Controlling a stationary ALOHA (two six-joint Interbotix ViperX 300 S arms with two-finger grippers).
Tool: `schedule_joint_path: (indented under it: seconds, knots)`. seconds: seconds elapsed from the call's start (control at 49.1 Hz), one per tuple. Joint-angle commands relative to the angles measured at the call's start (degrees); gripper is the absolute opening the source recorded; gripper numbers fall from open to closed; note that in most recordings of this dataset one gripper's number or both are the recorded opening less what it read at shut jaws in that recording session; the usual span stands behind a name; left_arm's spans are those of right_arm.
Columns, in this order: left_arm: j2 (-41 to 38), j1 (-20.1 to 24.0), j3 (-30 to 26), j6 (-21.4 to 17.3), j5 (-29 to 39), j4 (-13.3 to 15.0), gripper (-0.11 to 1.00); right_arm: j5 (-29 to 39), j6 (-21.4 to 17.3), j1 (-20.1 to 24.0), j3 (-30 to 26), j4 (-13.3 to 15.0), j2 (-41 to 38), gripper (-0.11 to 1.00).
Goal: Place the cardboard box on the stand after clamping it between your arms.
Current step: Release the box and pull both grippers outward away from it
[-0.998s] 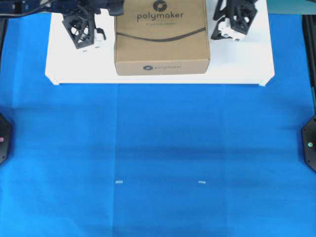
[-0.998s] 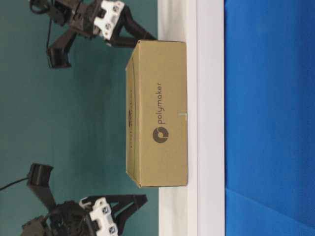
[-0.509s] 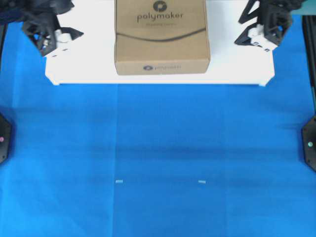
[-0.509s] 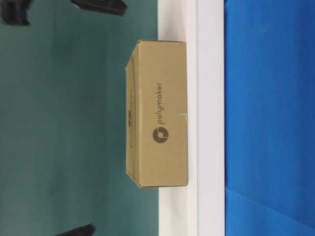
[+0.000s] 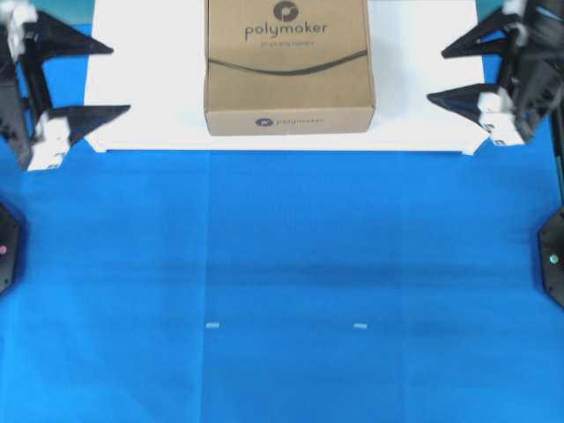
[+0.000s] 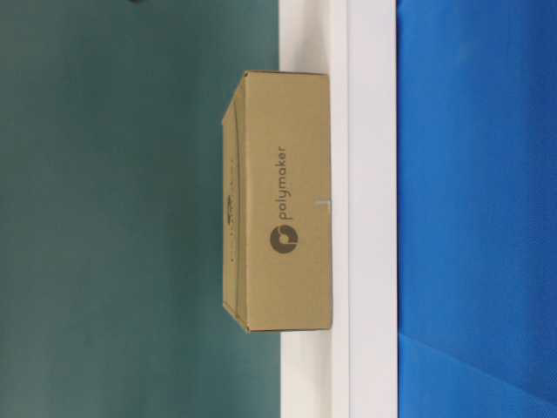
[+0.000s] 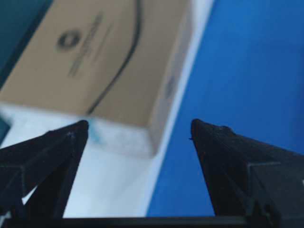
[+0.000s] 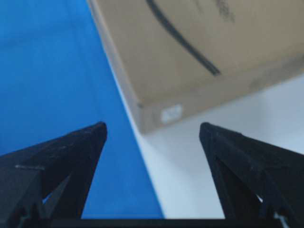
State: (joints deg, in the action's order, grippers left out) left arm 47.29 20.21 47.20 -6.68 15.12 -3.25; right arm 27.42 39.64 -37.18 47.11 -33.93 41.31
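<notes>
- Pulled back from the stand (image 5: 423, 123) since a second ago: left end effector (image 5: 99, 77) and right end effector (image 5: 449, 72), now at its outer corners.
- Both spread wide, holding nothing.
- Cardboard box (image 5: 288, 66) resting mid-stand, well apart from either.

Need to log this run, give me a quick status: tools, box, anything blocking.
Left tool open, right tool open, both clear of the box. Cardboard box sitting on the stand. Nothing in the way.

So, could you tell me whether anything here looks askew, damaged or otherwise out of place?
Nothing stands out. The cardboard box sits flat and square on the stand, undamaged, and the left gripper and right gripper are open, clear of it.
</notes>
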Motion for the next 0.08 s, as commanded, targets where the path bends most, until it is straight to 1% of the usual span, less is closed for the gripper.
schedule_joint_path:
  seconds: [0.0,0.061]
  knots:
    - [1.32,-2.9,-0.44,1.14,-3.25,0.0,0.84,-2.64,-2.46,2.29,0.88,-0.53,5.1,0.98]
    - [2.11,-5.01,-0.35,3.34,-5.54,0.0,0.83,-3.87,-4.13,3.52,1.85,-0.53,8.09,0.98]
